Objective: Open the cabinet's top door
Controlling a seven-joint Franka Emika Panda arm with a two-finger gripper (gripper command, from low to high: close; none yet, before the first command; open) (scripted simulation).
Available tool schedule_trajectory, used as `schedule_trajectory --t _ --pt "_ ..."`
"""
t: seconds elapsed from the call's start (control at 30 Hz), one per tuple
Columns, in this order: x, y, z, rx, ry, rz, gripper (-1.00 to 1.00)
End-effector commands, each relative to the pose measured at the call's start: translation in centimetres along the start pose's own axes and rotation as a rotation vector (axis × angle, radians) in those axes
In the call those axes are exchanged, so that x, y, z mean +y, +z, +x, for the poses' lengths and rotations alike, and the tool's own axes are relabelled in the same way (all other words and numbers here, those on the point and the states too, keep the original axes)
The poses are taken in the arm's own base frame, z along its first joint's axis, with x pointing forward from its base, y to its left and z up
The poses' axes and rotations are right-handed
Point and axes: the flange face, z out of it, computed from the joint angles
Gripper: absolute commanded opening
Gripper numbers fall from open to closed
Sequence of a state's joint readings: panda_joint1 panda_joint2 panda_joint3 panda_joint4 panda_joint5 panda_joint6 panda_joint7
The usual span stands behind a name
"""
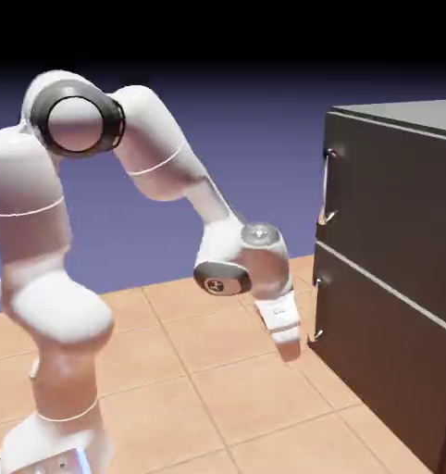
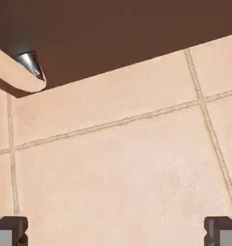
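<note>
The cabinet (image 1: pixel 393 278) stands at the right on the tiled floor (image 1: pixel 217 389). Its top door (image 1: pixel 393 199) is shut, with its silver handle (image 1: pixel 328 185) at the left edge. The gripper (image 1: pixel 289 350) hangs low beside the lower panel (image 1: pixel 384 370), well under that handle, so it probably must rise. The fingers (image 2: pixel 11 229) are wide apart and hold nothing, ready for the bar

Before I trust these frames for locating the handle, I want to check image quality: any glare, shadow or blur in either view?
Exterior view: sharp and evenly lit; the cabinet front is dark, but the top door handle catches a bright highlight; the gripper looks slightly soft. Hand view: crisp floor tiles, the cabinet face flat brown and featureless, a shiny silver handle end at upper left.
</note>
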State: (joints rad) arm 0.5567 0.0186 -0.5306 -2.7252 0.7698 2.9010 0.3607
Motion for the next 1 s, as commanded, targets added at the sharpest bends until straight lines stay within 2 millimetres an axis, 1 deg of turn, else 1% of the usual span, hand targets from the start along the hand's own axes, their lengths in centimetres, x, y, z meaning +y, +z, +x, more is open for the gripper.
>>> schedule_trajectory --t 0.0,0.13,0.27,0.4,0.53,0.63,0.73,0.83,0.97 --pt "0.7 0.9 0.1 -0.005 0.020 -0.022 0.00" --pt "3.3 3.6 0.8 -0.001 0.093 -0.098 0.00" --pt "5.6 5.1 1.8 0.042 0.153 -0.151 0.00" --pt "7.3 5.5 3.0 0.119 0.197 -0.173 0.00" --pt "7.9 4.7 4.3 0.223 0.220 -0.159 0.00" --pt "7.6 3.4 5.2 0.314 0.220 -0.122 0.00" --pt "6.5 1.7 5.9 0.411 0.204 -0.062 0.00" --pt "4.8 -0.4 6.2 0.511 0.171 0.022 0.00" --pt "1.5 -3.9 5.7 0.640 0.103 0.169 0.00"
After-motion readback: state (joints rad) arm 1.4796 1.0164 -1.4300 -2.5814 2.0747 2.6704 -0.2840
